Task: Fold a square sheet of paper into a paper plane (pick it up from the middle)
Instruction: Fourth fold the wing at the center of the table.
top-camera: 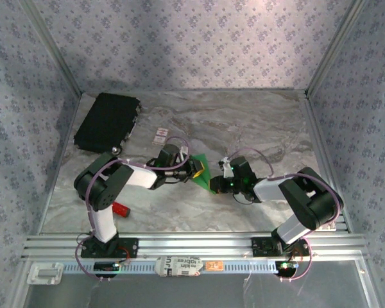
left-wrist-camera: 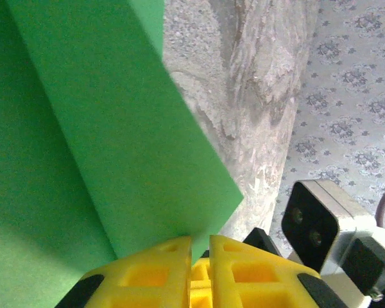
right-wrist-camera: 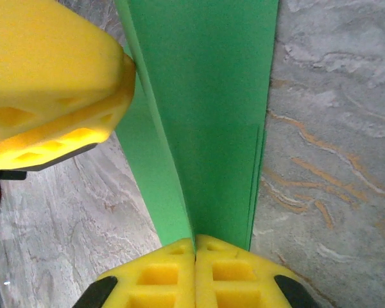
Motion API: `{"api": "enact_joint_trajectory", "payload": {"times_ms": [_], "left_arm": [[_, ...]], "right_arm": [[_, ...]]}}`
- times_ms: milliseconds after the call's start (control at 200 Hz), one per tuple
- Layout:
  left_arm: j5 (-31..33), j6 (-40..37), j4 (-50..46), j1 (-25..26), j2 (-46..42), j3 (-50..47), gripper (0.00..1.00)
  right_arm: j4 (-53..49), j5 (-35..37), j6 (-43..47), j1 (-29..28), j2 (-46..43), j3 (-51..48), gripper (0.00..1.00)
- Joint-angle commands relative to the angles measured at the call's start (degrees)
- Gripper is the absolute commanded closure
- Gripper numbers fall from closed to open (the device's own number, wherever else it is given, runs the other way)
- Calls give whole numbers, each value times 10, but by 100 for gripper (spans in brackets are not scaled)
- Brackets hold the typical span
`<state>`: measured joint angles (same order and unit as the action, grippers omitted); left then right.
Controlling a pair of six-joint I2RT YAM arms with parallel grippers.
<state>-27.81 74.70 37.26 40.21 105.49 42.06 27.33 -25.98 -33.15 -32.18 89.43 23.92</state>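
Grey marbled bench [top-camera: 256, 128] lies under patterned walls. Right fingers [right-wrist-camera: 160, 276] are pressed together on one edge of the square sheet of paper [right-wrist-camera: 212, 115], which is creased into at least 2 layers. Left fingers [left-wrist-camera: 147, 269] stand almost closed, not yet pinching the sheet. Between both arms, the sheet sits nearer the robot than the black case [top-camera: 107, 122] and to its right. Thin, light and floppy, it would likely crumple or tear under a hard pull, so grips belong close to the creases. The case looks closed; its contents cannot be told.
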Motion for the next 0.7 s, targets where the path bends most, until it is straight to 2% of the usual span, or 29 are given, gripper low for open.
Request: {"api": "enact_joint_trajectory", "payload": {"times_ms": [0,700], "left_arm": [[-1,2,20,2,18,15,86],[13,1,18,3,38,35,86]], "right_arm": [[-39,8,-10,11,14,-16,93],[-69,-27,-10,21,21,5,94]]}}
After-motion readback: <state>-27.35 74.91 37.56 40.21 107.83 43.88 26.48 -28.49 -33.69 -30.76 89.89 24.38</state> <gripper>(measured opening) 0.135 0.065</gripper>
